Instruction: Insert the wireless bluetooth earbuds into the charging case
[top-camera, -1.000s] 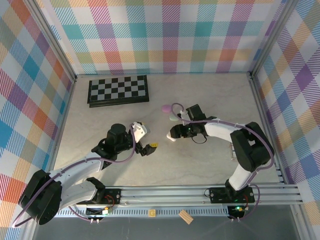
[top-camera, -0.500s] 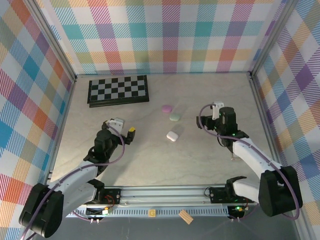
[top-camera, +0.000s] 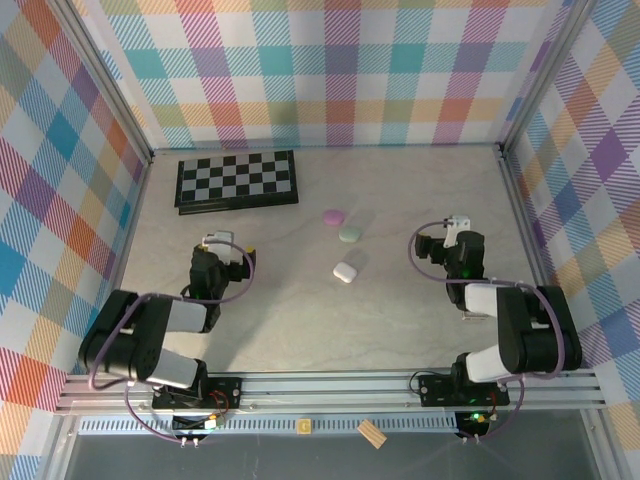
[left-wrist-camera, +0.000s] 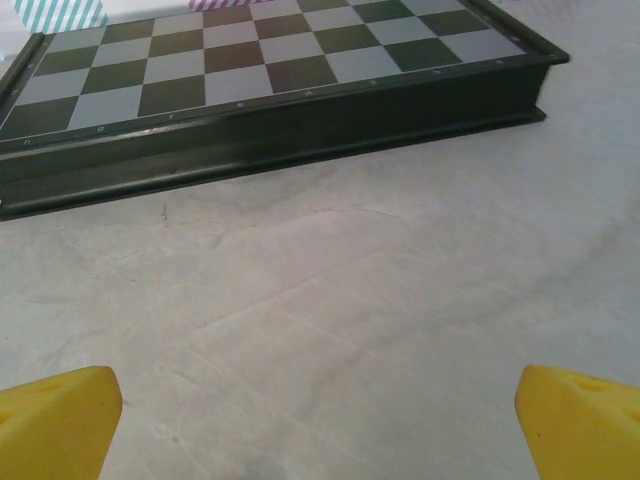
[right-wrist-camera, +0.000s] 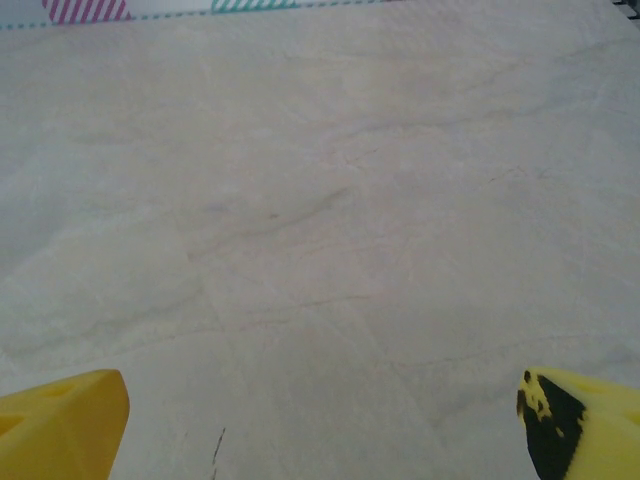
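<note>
Top view first: three little pebble-shaped charging cases sit around the middle of the worktop. There's a purple case, a mint green case just at its 5 o'clock, and a white case a bit further off at the mint one's 6 o'clock. All three are smooth, rounded and glossy, lying flat with lids down, so there's no telling what's in them. None touches another. A folded chessboard lies at about 10 o'clock on the worktop, near the far wall. The left end effector sits well apart from the cases, at roughly 9 o'clock from the white one. The right end effector is at about 3 o'clock from the mint one. Neither is touching anything.

Left wrist view: the left end effector is spread wide, with its yellow fingers out at the bottom corners and bare worktop between them. The chessboard is at 12 o'clock, closed up, with its dark edge facing the camera.

Right wrist view: same deal, the right end effector is wide open and holding nothing. Its yellow fingers are at the corners, and pale worktop runs off to 12 o'clock.
</note>
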